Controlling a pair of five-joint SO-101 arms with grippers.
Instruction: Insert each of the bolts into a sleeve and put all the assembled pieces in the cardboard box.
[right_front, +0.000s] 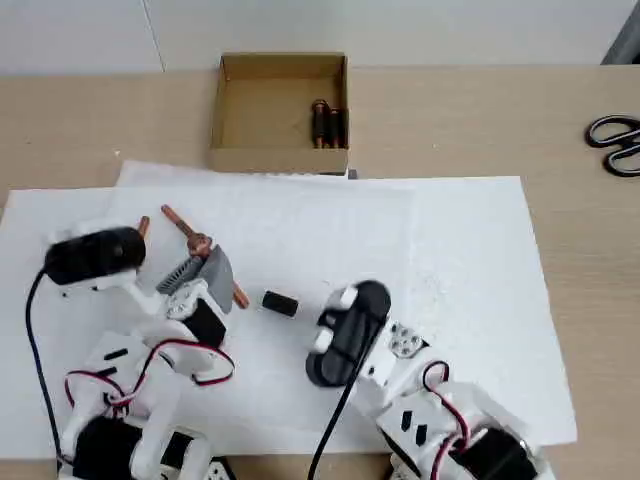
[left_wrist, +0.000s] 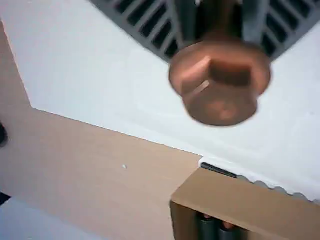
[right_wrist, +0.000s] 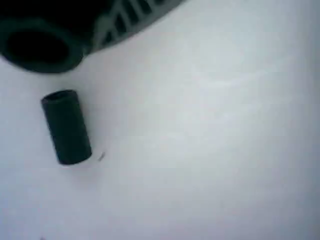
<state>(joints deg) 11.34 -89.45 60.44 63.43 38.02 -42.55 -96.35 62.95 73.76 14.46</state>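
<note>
My left gripper (right_front: 205, 262) is shut on a copper bolt (right_front: 200, 244), held tilted above the white paper; in the left wrist view its hex head (left_wrist: 220, 82) sits between the grey ribbed fingers (left_wrist: 145, 20). Two loose bolts (right_front: 178, 221) (right_front: 143, 227) lie just beyond it. A black sleeve (right_front: 280, 303) (right_wrist: 66, 127) lies on the paper between the arms. My right gripper (right_front: 335, 300) hovers right of that sleeve and appears shut on another black sleeve (right_wrist: 37, 47), whose open end shows beside a grey finger (right_wrist: 130, 17). The cardboard box (right_front: 280, 157) (left_wrist: 245, 205) holds assembled pieces (right_front: 328, 124) (left_wrist: 210, 227).
White paper (right_front: 450, 250) covers the middle of the wooden table, with bare room on its right half. Scissors (right_front: 615, 143) lie at the far right edge. The box stands at the back, past the paper's far edge.
</note>
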